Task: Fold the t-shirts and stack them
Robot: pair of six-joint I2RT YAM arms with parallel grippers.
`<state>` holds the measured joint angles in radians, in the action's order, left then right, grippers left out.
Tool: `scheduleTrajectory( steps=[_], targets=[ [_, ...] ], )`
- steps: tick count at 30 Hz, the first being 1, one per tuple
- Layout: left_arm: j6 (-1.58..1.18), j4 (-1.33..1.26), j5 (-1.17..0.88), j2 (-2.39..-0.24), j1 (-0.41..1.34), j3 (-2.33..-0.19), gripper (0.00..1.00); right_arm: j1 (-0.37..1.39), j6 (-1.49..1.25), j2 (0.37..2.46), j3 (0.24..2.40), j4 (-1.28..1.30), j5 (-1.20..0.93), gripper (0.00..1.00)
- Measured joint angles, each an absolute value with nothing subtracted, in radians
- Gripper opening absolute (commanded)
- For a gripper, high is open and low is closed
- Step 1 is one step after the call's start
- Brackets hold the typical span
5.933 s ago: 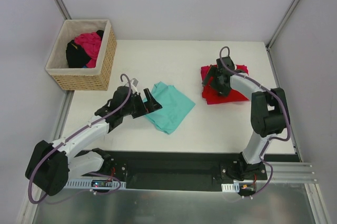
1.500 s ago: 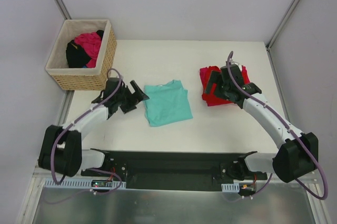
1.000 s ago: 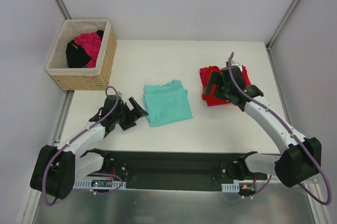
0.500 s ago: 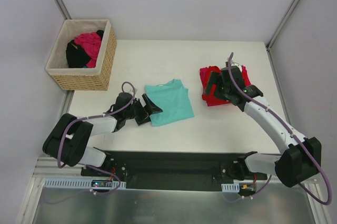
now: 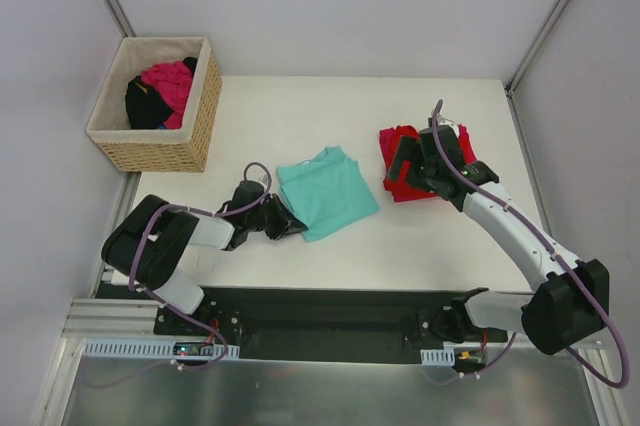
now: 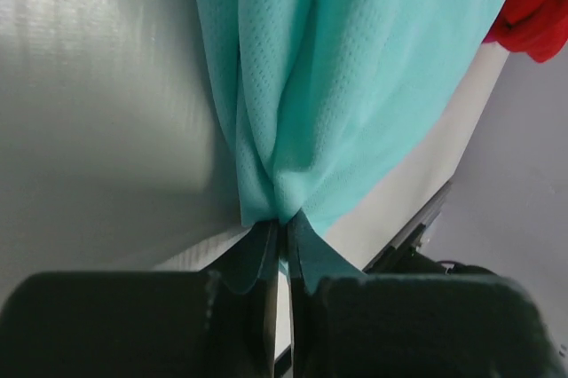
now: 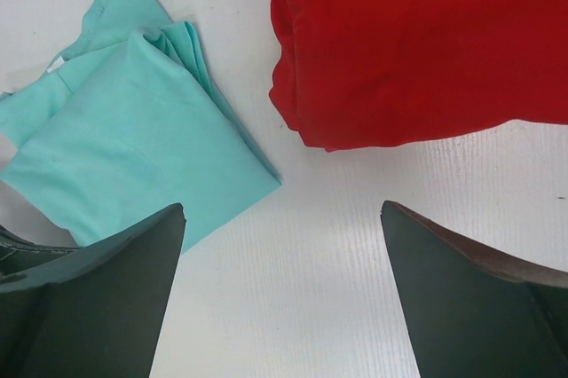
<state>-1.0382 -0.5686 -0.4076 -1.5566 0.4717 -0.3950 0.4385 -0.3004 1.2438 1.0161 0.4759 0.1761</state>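
At the far left corner of the white table (image 5: 400, 246), a wicker basket (image 5: 160, 151) was seen, with a magenta-pink garment (image 5: 168, 81) and a black garment (image 5: 143, 106) heaped inside it. To the right of the basket and nearer the front edge, the left arm was stretched low across the table, and the left gripper (image 5: 290, 228) was pressed together on the near left corner of the teal t-shirt (image 5: 330, 191). In the left wrist view, the cloth (image 6: 355, 67) was shown gathered into creases that ran down into the pinch of the 2 fingers (image 6: 306, 258). The teal t-shirt was laid folded near the middle of the table, turned at a slant, with several layers showing along its far left edge in the right wrist view (image 7: 133, 156). Further right, well apart from it, the red t-shirt (image 5: 398, 186) was laid in a folded pile at the table's right side. The right gripper (image 5: 420, 164) was held above that pile with its jaws spread wide and nothing between them; in the right wrist view, the red t-shirt (image 7: 426, 41) was seen beyond the parted fingers (image 7: 106, 280), and bare table was framed between them.
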Motion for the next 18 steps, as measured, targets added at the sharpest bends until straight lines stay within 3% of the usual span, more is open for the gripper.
scheduleTrajectory(
  steps=[10,18],
  targets=[
    [-1.042,-0.599,-0.419,-1.599,0.485,-0.412,0.0,0.439,-0.292,1.266,1.016,0.463,0.157,0.97],
    [-1.017,-0.455,-0.389,-1.484,0.485,-0.405,0.0,0.439,-0.283,1.456,1.017,0.326,-0.039,0.97]
  ],
)
